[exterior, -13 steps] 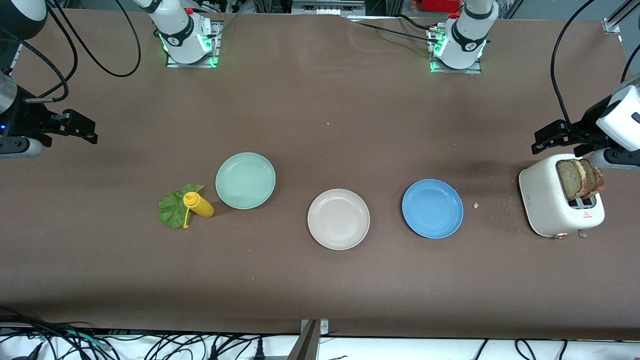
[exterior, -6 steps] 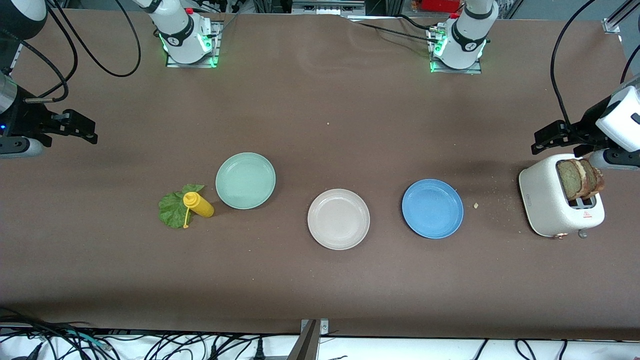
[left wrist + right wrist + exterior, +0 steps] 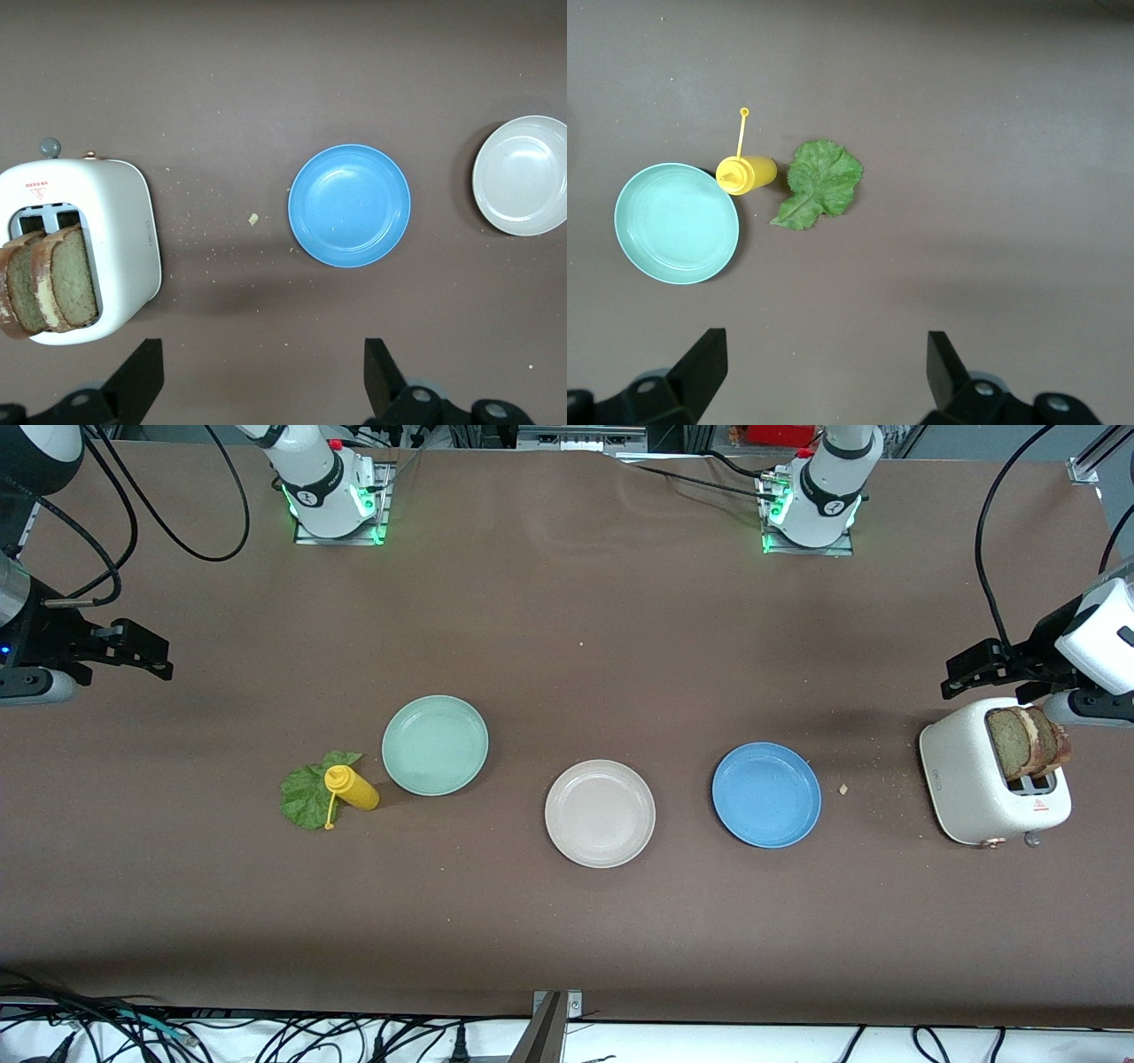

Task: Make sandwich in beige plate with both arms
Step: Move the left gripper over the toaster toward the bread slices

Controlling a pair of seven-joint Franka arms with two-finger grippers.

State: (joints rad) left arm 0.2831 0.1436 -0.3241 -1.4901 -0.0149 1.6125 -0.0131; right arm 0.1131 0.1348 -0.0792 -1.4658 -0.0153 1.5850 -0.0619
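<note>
So from across the room: nothing's been built yet. The beige plate (image 3: 600, 813) sits bare in the middle of the brown worktop (image 3: 567, 921), between the mint-green plate (image 3: 435, 745) and the blue plate (image 3: 766, 794). Both bread slices (image 3: 1028, 741) are poking out of the white toaster (image 3: 983, 784) at the left arm's end. The lettuce leaf (image 3: 306, 795) lies flat at the right arm's end, with a yellow squeeze bottle (image 3: 353, 787) standing upright beside it. The left claw (image 3: 979, 664) hangs over the worktop just beside the toaster, and the right claw (image 3: 133, 651) hangs over bare worktop at its own end. Neither holds anything. So basically the whole job is left: bread, leaf, bread onto the beige one.

Left wrist view: left claw (image 3: 261, 376) spread wide and empty, looking down on toaster (image 3: 115, 239), bread (image 3: 49, 288), blue plate (image 3: 349, 205) and the beige plate (image 3: 524, 175) near the frame's edge. Lots of crumbs (image 3: 253, 219) scattered between toaster and blue plate.

Right wrist view: right claw (image 3: 824, 372) also spread wide, empty, above the leaf (image 3: 821, 183), bottle (image 3: 747, 173) and green plate (image 3: 677, 222).

The worktop is a matte brown sheet, a bit rippled near the arm bases, with cables bundled along the near edge
</note>
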